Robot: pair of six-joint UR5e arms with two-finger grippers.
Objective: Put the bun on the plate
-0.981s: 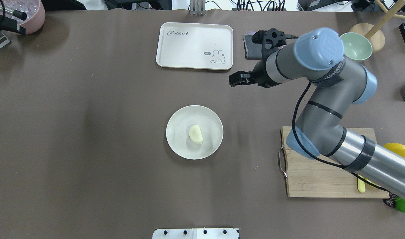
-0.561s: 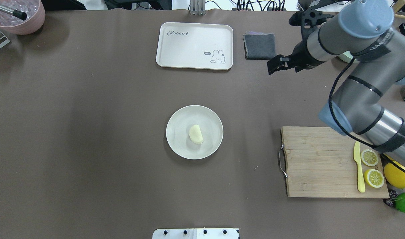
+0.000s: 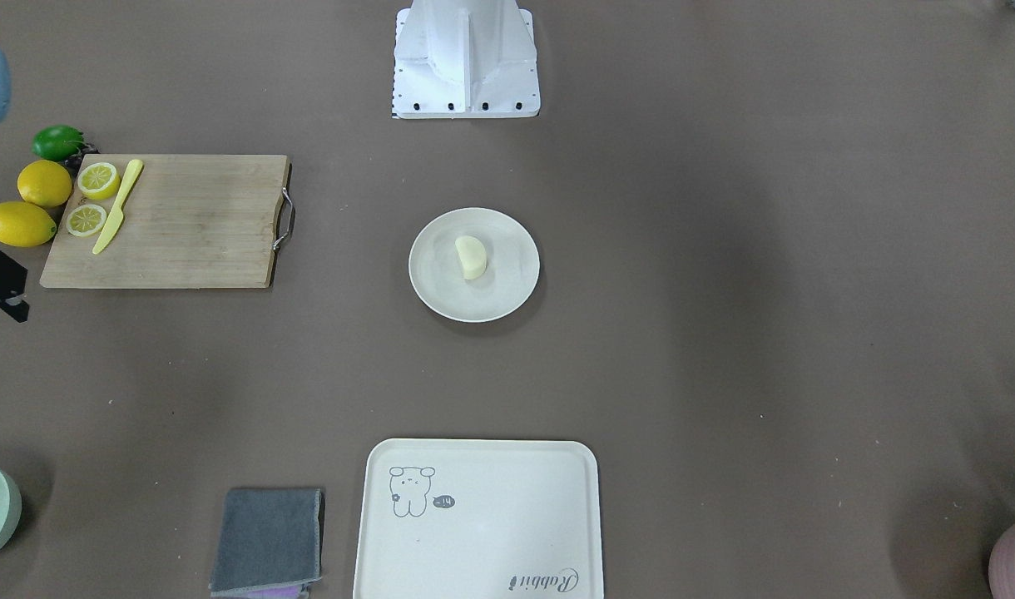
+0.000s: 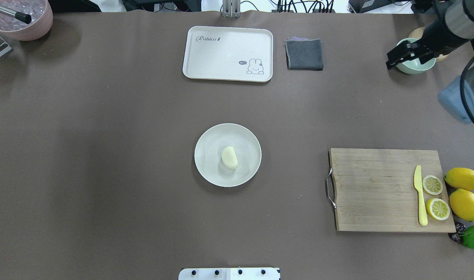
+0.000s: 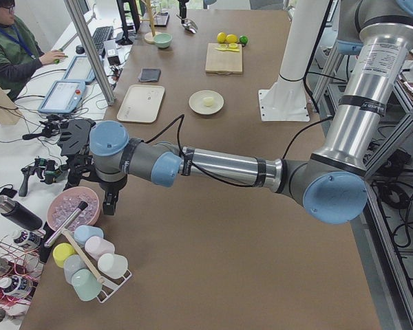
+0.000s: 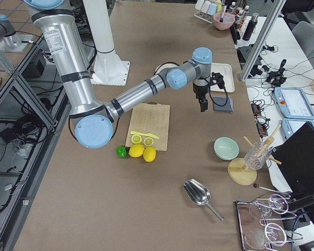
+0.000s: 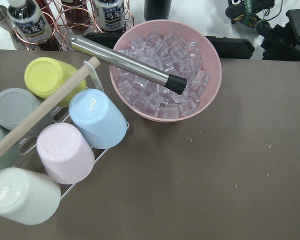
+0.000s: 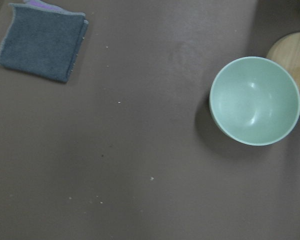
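Note:
The pale cream bun [image 4: 229,157] lies on the round off-white plate [image 4: 209,171] in the middle of the table, a little right of the plate's centre. The front view shows the same bun [image 3: 471,256] on the plate [image 3: 441,291]. Nothing touches either. My right gripper [image 4: 391,62] hangs far off at the back right, over the green bowl, open and empty; it points down in the right side view [image 6: 202,107]. My left gripper [image 5: 111,203] is at the table's far left end beside a pink ice bowl; it is empty, but I cannot tell whether it is open or closed.
A cream rabbit tray [image 4: 228,53] and a grey cloth [image 4: 304,54] lie at the back. A green bowl [image 8: 254,100] sits under the right wrist. A cutting board [image 4: 377,190] with a knife, lemon halves, lemons and a lime is at the right. An ice bowl [image 7: 165,70] and a cup rack are at the left end.
My right arm has swung from near the tray to the back right corner, uncovering the cutting board. The bun and plate have not moved.

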